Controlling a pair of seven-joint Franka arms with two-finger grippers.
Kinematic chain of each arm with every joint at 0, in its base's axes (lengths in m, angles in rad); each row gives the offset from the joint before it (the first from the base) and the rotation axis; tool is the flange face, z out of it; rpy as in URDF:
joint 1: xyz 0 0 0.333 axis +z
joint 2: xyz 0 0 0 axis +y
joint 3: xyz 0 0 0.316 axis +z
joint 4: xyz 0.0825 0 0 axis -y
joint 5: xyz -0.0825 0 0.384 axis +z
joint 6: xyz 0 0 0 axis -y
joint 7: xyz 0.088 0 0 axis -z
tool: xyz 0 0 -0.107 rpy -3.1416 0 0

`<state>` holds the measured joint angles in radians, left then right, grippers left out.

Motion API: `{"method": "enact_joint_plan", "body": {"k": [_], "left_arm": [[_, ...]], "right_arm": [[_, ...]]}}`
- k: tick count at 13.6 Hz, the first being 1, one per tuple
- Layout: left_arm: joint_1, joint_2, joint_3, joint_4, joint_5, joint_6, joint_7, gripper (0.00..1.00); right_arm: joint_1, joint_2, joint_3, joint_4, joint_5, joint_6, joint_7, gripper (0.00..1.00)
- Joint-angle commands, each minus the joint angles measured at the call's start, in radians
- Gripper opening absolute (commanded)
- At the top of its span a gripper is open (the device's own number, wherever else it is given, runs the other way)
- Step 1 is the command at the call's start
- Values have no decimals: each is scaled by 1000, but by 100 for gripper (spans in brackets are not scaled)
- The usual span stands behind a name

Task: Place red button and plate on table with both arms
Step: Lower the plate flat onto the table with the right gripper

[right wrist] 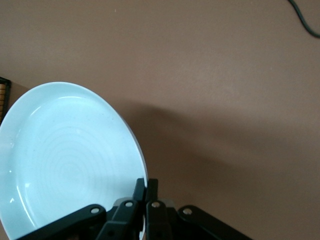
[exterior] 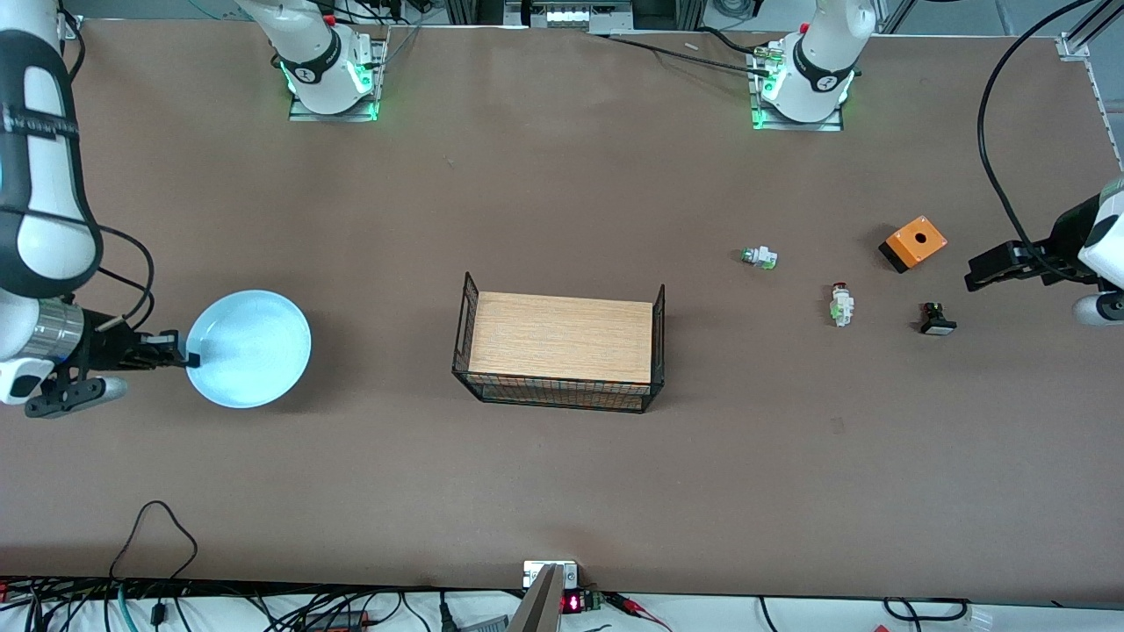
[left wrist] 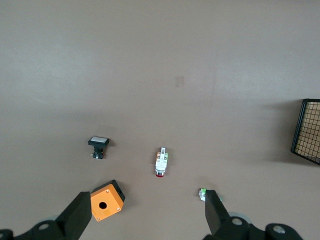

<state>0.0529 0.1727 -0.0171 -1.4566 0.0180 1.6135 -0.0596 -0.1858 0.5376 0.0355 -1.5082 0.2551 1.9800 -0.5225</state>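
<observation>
The light-blue plate is at the right arm's end of the table. My right gripper is shut on its rim; the right wrist view shows the plate clamped between the closed fingers of the gripper, with a wide shadow on the table beside it. The red button lies on its side on the table toward the left arm's end. My left gripper is open and empty, in the air beside the orange box. In the left wrist view the red button lies ahead of the spread gripper.
A white piece with a green cap lies farther from the camera than the red button. A black piece with a white cap lies beside the button, nearer the left arm's end. A black wire basket with a wooden floor stands mid-table.
</observation>
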Motion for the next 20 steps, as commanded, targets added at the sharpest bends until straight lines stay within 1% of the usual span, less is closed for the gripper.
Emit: {"method": "enact_joint_plan", "body": {"k": [1, 3, 8, 12, 14, 17, 18, 19, 20], "left_arm": [[4, -42, -1, -2, 4, -10, 27, 100], [4, -44, -1, -5, -47, -15, 30, 100], [10, -44, 0, -5, -52, -12, 32, 100], [10, -45, -1, -7, -53, -12, 32, 100], [12, -45, 0, -7, -53, -12, 32, 100], [12, -45, 0, -8, -53, -12, 32, 100], [12, -44, 2, -8, -53, -12, 32, 100], [12, -44, 2, -8, -52, -12, 32, 100], [12, -44, 2, -10, -52, -12, 32, 100]], "right_arm": [[-23, 50, 20, 10, 26, 71, -83, 1], [-30, 86, 20, 11, 75, 94, -109, 1], [-37, 189, 18, 10, 190, 204, -249, 2], [-38, 243, 20, 10, 213, 250, -258, 3], [-35, 257, 21, 10, 242, 275, -278, 4], [-35, 262, 21, 11, 247, 281, -283, 4], [-35, 262, 21, 10, 247, 281, -283, 7], [-35, 262, 21, 11, 248, 281, -283, 13], [-34, 262, 21, 11, 256, 283, -283, 14]]}}
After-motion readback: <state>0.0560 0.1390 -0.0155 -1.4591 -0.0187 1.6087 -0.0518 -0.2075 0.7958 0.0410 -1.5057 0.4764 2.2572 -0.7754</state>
